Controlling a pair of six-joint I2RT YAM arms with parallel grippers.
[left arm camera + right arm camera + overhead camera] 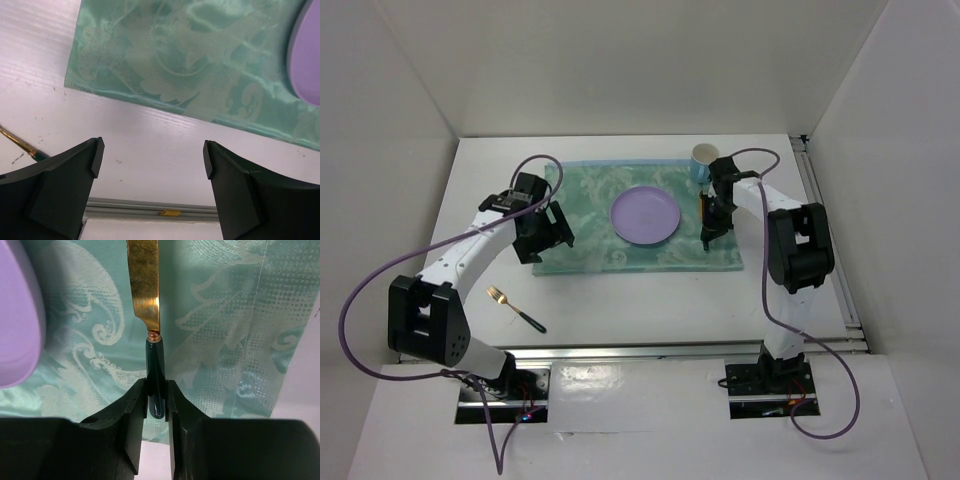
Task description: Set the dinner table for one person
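Large flat white dinner table (650,300) spans scene beneath both arms. On it, green patterned cloth placemat (590,190), round lilac plate (646,215) centred. Right claw (157,390) pinches dark-green handle of gold-bladed knife (145,285) at mat, right of plate (knife-placing step, I judge). Next: lower, let go. Left claw (152,155) wide open, empty; gold fork (512,308) waits on bare table nearby.

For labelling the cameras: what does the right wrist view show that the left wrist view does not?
Only the right wrist view: the right tool closed on the dark handle of a gold-bladed knife. Only the left wrist view: the left tool, open and empty, and part of a fork. Both: the green placemat, the edge of the purple plate, and some of the white dinner table.
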